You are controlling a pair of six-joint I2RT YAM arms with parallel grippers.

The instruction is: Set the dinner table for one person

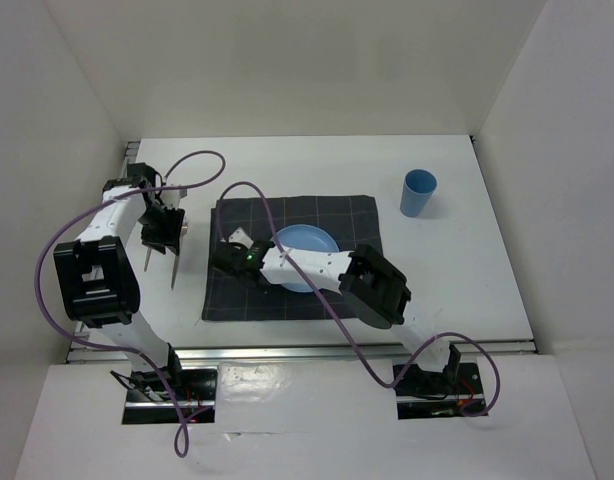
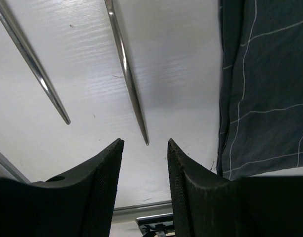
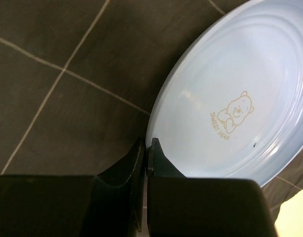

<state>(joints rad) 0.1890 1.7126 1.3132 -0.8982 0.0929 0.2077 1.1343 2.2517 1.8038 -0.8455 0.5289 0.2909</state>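
Bright, even overhead light washes the white dinner table [image 1: 467, 270] nearly featureless — shadows on it are soft and faint. Close up, two cutlery handles [image 2: 127, 74] carry hard glare streaks; the blue plate [image 3: 240, 98] shows a pale sheen.

Left arm [image 1: 97, 275]: rises from its base at the near edge, elbow folded at the left side, forearm reaching to the far left. Left gripper [image 2: 144, 143]: pointed downward, jaws standing apart.

Right arm [image 1: 375, 287]: elbow bent right of centre, forearm stretched leftward. Right gripper [image 3: 145, 145]: held low, jaws pressed together with no visible gap.
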